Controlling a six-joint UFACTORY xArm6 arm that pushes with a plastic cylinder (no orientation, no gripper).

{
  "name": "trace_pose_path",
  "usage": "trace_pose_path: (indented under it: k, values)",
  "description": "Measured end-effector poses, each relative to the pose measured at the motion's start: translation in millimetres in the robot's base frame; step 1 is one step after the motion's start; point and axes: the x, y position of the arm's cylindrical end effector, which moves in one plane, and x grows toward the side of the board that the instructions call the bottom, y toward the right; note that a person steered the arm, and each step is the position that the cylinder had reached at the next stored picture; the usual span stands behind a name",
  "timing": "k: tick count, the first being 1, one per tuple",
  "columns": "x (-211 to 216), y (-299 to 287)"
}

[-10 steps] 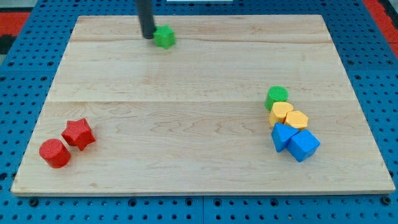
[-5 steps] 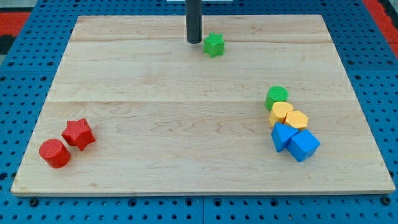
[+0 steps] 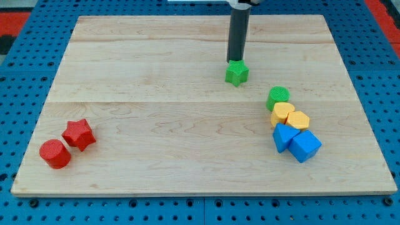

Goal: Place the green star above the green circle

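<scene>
The green star (image 3: 236, 74) lies on the wooden board (image 3: 156, 125), right of centre in the upper half. My tip (image 3: 235, 60) touches the star's top edge, just above it in the view. The green circle (image 3: 278, 97) sits to the lower right of the star, a short gap away, at the top of a cluster of blocks.
Below the green circle, two yellow blocks (image 3: 290, 117) and two blue blocks (image 3: 295, 142) form a touching cluster. A red star (image 3: 79, 134) and a red circle (image 3: 55, 154) sit together at the board's lower left.
My tip and the green star have moved right and down the view, from the board's top left of centre to near the green circle.
</scene>
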Motion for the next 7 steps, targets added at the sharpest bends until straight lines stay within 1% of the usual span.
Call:
trace_pose_path:
  k: [1,2,3,4,6,7]
  values:
    - [7.7,-34.7]
    - [43.2,2.1]
    - [68.1,31.6]
    - [66.3,32.3]
    - [25.2,-39.8]
    - [17.4,-96.7]
